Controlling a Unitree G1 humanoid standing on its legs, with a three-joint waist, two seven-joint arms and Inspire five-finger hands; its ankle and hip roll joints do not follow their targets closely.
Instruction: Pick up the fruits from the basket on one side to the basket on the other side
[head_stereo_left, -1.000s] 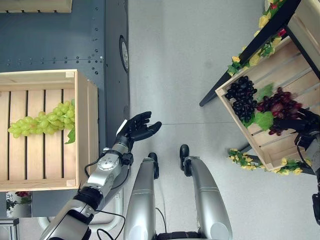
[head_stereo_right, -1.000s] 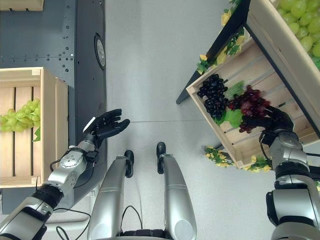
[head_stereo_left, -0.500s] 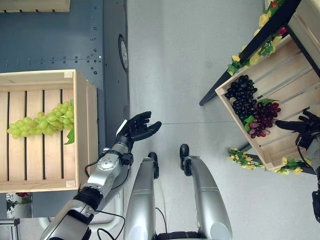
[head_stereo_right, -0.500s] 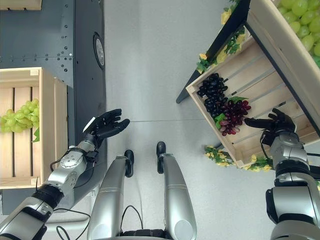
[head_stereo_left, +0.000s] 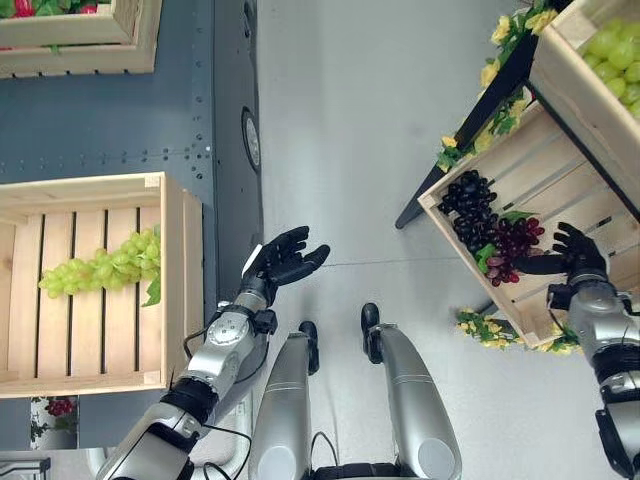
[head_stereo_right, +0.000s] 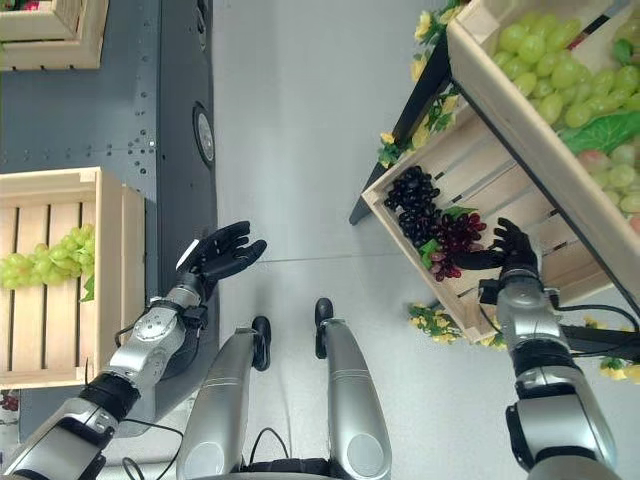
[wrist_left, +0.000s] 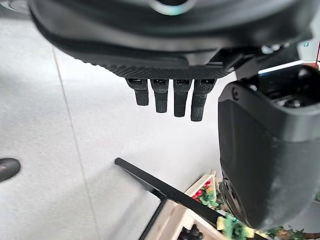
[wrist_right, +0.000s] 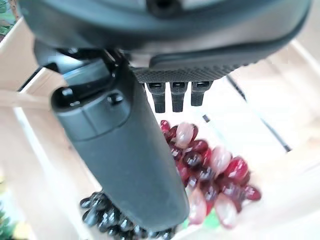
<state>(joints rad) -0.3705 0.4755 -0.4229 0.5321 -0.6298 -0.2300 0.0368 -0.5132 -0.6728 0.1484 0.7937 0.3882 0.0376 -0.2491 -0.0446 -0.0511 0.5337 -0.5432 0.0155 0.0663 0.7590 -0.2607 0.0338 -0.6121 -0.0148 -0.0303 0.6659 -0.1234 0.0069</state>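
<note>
A red grape bunch (head_stereo_left: 512, 244) lies in the slanted wooden crate (head_stereo_left: 545, 190) on the right, just below a black grape bunch (head_stereo_left: 467, 200). My right hand (head_stereo_left: 572, 255) is open inside that crate, its fingers (wrist_right: 172, 95) straight and just off the red grapes (wrist_right: 210, 170), holding nothing. A green grape bunch (head_stereo_left: 100, 270) rests in the flat wooden crate (head_stereo_left: 175, 280) on the left. Over the floor between the crates, my left hand (head_stereo_left: 285, 262) hovers open and empty, with its fingers (wrist_left: 167, 97) straight.
A higher crate (head_stereo_left: 610, 40) of green grapes overhangs the right crate on a black stand (head_stereo_left: 440, 160). Yellow flowers (head_stereo_left: 490, 325) trim the stand's base. Another crate (head_stereo_left: 70, 40) sits at the far left on a dark metal platform (head_stereo_left: 120, 120).
The right hand let go of the red grapes, which now lie in the right crate by the black bunch, and its fingers opened. The camera has shifted. The left hand rose slightly and moved a little sideways.
</note>
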